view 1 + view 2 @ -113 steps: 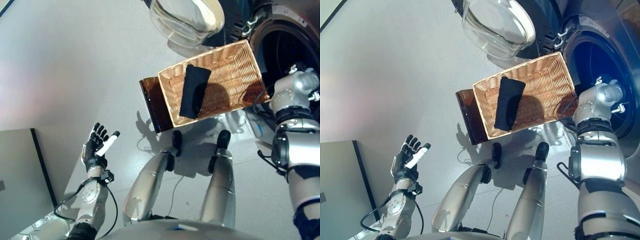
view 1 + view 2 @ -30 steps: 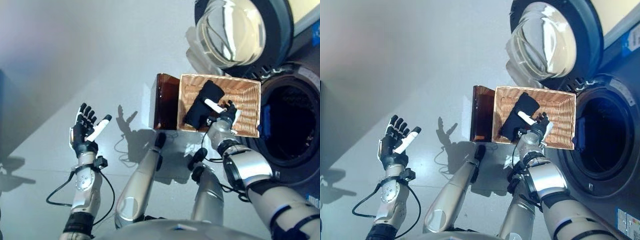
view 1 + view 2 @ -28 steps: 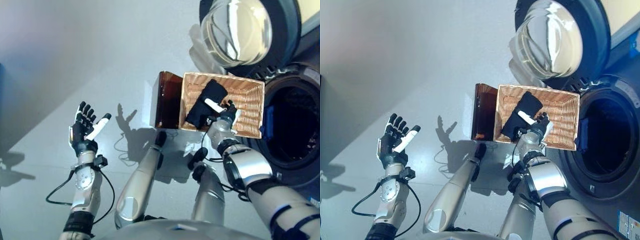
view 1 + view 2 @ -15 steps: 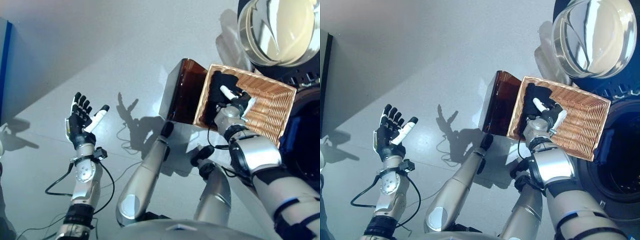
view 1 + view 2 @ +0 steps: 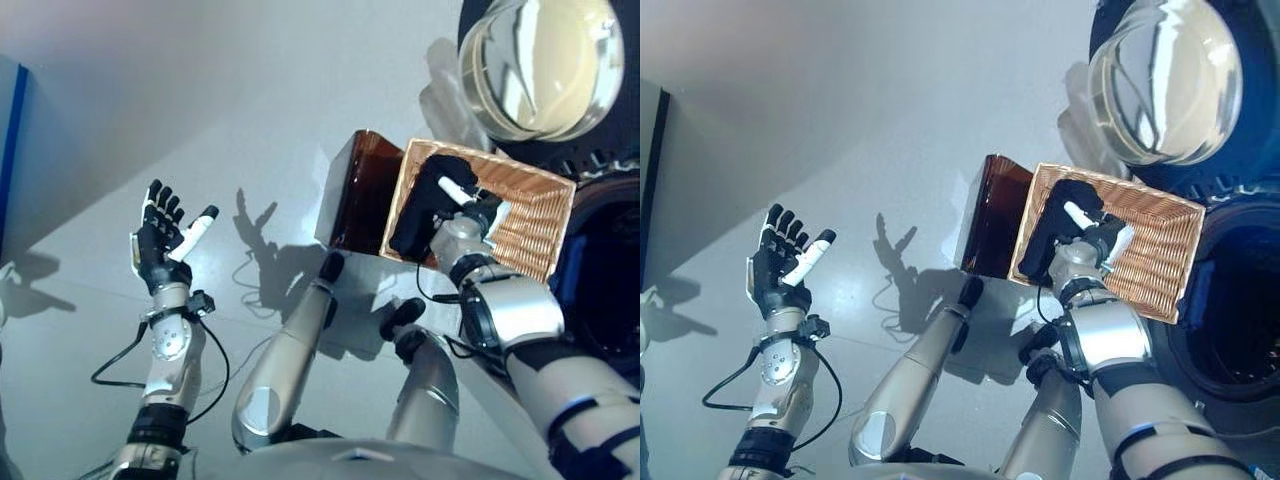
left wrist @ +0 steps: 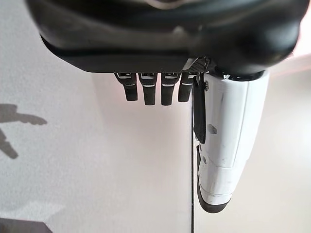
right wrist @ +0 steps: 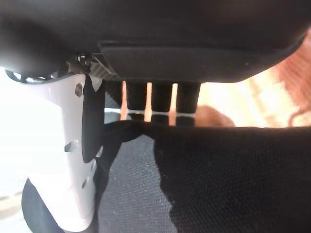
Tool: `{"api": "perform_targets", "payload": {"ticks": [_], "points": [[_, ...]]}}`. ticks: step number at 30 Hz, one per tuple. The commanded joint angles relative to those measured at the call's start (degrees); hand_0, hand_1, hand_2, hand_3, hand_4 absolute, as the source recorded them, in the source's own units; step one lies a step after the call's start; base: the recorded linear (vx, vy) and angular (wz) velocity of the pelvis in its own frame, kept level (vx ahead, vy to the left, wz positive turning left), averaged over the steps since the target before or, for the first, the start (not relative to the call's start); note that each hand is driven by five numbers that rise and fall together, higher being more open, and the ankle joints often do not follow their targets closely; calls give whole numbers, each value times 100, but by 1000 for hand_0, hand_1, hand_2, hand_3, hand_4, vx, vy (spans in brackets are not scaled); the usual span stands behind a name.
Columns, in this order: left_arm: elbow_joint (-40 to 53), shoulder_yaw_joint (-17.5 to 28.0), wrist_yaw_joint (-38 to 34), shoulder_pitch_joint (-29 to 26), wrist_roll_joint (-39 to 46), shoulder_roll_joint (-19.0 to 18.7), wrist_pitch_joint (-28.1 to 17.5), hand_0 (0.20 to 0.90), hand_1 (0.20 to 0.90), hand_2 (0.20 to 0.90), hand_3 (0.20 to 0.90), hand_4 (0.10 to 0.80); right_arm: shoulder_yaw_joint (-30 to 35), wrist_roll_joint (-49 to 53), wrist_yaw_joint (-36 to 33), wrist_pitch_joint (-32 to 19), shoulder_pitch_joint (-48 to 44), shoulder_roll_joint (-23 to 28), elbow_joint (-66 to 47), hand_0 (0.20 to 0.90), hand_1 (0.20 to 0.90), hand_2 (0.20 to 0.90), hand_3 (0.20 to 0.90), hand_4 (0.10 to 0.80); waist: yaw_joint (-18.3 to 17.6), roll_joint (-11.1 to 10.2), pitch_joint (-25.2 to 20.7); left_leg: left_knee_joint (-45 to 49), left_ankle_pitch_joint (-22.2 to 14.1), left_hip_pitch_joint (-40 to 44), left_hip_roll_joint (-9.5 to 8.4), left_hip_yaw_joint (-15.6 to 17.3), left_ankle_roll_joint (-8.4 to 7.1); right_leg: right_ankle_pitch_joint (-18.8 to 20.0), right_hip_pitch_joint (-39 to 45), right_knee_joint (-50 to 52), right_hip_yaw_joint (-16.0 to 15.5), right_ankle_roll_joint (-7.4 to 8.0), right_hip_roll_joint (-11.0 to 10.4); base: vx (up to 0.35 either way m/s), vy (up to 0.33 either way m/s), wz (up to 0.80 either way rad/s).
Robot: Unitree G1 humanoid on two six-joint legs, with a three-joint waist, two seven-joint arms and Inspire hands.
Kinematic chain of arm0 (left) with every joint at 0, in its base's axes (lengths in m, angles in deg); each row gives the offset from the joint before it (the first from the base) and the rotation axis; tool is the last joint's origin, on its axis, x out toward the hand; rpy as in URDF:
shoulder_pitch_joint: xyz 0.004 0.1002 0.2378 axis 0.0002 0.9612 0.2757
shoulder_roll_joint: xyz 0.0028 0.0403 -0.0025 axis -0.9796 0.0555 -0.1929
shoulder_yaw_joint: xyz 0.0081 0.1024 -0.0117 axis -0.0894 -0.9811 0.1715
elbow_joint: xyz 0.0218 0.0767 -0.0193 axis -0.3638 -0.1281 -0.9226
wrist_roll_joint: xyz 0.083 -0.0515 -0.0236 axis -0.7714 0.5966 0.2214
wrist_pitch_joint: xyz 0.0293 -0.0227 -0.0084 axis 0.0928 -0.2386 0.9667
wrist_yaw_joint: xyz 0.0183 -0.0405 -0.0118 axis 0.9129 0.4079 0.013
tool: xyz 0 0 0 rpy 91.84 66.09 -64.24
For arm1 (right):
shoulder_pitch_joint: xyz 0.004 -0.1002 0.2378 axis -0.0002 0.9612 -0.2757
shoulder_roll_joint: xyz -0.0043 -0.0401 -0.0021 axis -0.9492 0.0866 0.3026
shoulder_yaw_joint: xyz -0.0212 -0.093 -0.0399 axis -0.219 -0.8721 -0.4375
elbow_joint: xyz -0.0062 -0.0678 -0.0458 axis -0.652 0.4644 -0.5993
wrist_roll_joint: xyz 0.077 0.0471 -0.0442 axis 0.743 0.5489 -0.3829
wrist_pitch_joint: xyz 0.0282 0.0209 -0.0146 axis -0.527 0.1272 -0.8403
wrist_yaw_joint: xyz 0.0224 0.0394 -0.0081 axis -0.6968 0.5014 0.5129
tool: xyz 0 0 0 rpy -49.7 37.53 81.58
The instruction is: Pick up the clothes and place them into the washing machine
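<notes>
A black cloth (image 5: 418, 213) lies in the left end of the shallow wicker basket (image 5: 530, 215), which rests on a dark brown box (image 5: 355, 205). My right hand (image 5: 470, 215) is in the basket, right against the cloth, with its white thumb standing out over it. In the right wrist view the cloth (image 7: 233, 179) lies folded just past the hand (image 7: 53, 145). My left hand (image 5: 160, 240) is open and empty, held up over the floor far to the left; its own wrist view shows it open (image 6: 228, 121).
The washing machine's round glass door (image 5: 540, 60) stands open behind the basket. Its dark drum opening (image 5: 615, 290) is to the basket's right. A blue-edged panel (image 5: 10, 150) stands at the far left.
The camera has shifted. My right arm, earlier beside the basket's right end, has come into the basket and stays at the black cloth. The left hand has moved a little sideways.
</notes>
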Motion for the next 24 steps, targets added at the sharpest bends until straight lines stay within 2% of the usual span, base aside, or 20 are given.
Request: {"api": "perform_targets", "payload": {"ticks": [1,5,6,11,12,14,16,17,20,24], "points": [[319,399,144,340,148,-243,-598,900,900,900,900,800,38,-70,-98,-295,162,580,-328,200,200,200,200,300,-44,332,-474,-605,-71,-26,-132,121,-251,-535,426,-68,47,-276,259,-9,6,-21],[48,417,280,407,321,-252,-609,900,900,900,900,800,366,273,-67,-596,572,633,-647,200,200,200,200,300,-237,397,-614,-886,2,295,-93,218,-252,-415,704,-390,154,-232,298,2,25,-22],[-64,424,312,457,374,-232,-616,900,900,900,900,800,521,574,49,-849,823,535,-974,200,200,200,200,300,-369,433,-647,-970,26,425,-86,282,-250,-339,794,-522,229,-203,318,-6,41,-15],[-283,396,434,560,531,-175,-632,900,900,900,900,800,792,1054,145,-1226,1346,398,-1497,200,200,200,200,300,-556,569,-668,-1097,64,644,-60,410,-244,-202,999,-802,373,-151,355,-15,35,-29],[-354,354,476,550,594,-107,-666,900,900,900,900,800,981,1532,340,-1537,1566,217,-1947,200,200,200,200,300,-672,649,-655,-1128,78,689,-42,475,-249,-176,1007,-860,421,-138,364,-19,19,-26],[-388,262,541,564,648,-72,-673,900,900,900,900,800,1081,1758,459,-1650,1770,141,-2111,200,200,200,200,300,-708,692,-664,-1157,89,736,-44,494,-250,-162,1045,-890,447,-129,361,-8,20,-17],[-414,82,641,649,715,0,-664,900,900,900,900,800,1331,2115,545,-1847,1835,158,-2119,200,200,200,200,300,-765,884,-683,-1188,96,792,-80,526,-238,-153,1046,-897,528,-118,350,-1,42,-20],[-415,79,642,649,715,2,-665,900,900,900,900,800,1331,2118,549,-1847,1835,162,-2116,200,200,200,200,300,-762,886,-684,-1188,95,793,-79,527,-238,-152,1046,-898,529,-118,350,-8,36,-18],[-297,-98,704,762,718,69,-675,900,900,900,900,800,1683,2678,687,-2279,1981,-95,-2591,200,200,200,200,300,-838,1146,-724,-1242,111,821,-89,567,-223,-141,1013,-909,628,-95,318,11,44,-5],[-158,-275,748,863,755,119,-718,900,900,900,900,800,1921,2812,592,-2637,2072,-255,-2895,200,200,200,200,300,-871,1363,-799,-1322,138,854,-109,614,-199,-123,993,-933,702,-76,311,6,41,-7]]}}
